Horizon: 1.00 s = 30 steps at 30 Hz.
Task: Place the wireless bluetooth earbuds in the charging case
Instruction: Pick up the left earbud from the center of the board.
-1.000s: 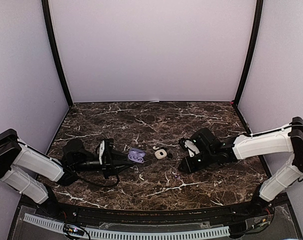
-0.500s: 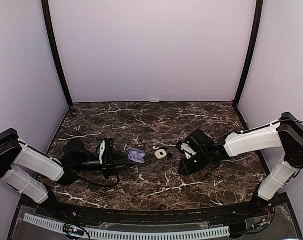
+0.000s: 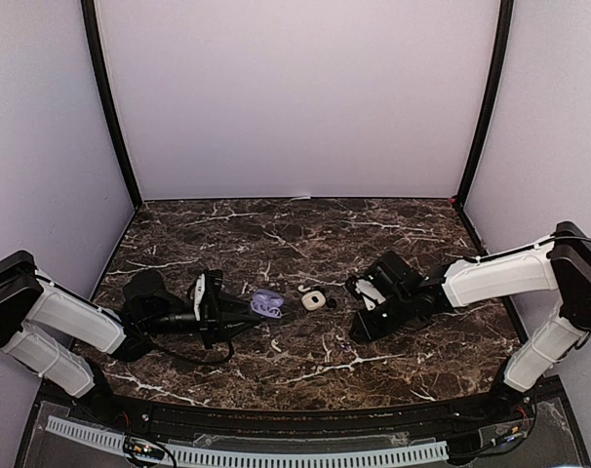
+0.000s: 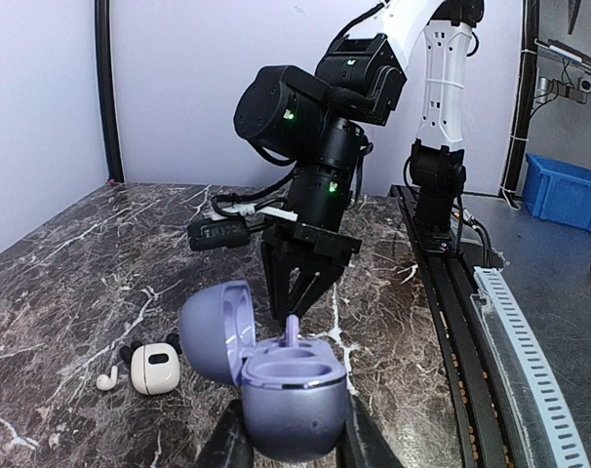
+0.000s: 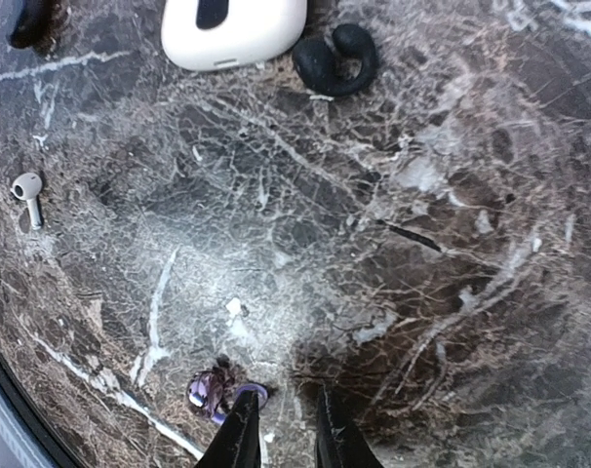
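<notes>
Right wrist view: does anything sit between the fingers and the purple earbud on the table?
Nothing visible does. The purple earbud lies on the table right beside the right gripper, just outside its narrowly parted, empty fingers, with only bare marble around it.

Claw [image 5: 284, 402] slightly parted; purple earbud [image 5: 216, 392] lies just beside it.

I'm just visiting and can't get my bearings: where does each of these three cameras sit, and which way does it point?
Top external: high behind the arms, looking down on the table; both arms show.
Left wrist: rides the left gripper, looking across at the right gripper; its own fingers clamp the purple case.
Right wrist: looking down at the tabletop; its own fingertips show at the bottom.
Shared: all three see the white case.
</notes>
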Tool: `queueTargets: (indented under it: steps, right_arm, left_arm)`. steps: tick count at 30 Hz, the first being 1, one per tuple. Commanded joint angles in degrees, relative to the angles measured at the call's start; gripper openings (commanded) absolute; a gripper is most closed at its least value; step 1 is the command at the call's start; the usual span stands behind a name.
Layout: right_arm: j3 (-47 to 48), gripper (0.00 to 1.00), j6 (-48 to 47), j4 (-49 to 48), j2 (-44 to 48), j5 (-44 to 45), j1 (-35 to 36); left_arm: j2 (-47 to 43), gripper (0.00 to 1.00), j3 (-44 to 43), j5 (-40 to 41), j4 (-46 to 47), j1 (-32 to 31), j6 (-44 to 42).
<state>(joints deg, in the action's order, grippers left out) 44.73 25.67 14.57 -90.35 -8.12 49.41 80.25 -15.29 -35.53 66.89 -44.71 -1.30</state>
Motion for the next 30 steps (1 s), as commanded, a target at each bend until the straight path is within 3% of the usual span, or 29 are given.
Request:
queueTargets:
  steps: [1, 21, 27, 30]
  right_arm:
    - [-1.6, 0.2, 0.7, -1.1, 4.2, 1.9, 0.2]
    - [-7.4, 0.12, -7.9, -3.8, 12.4, 8.1, 8.9]
    - [-12.7, 0.12, -9.8, -13.4, 20.6, 11.1, 10.8]
    - [-17.6, 0.2, -12.9, -21.7, 27.5, 12.0, 10.8]
  left_arm:
    - [-0.4, 0.02, -1.1, -0.7, 0.3, 0.4, -0.5]
    - [-0.9, 0.02, -1.0, -0.7, 0.3, 0.4, -0.5]
    - [-0.9, 0.01, -0.9, -0.6, 0.2, 0.4, -0.6]
    - [-1.0, 0.01, -0.9, -0.5, 0.1, 0.4, -0.7]
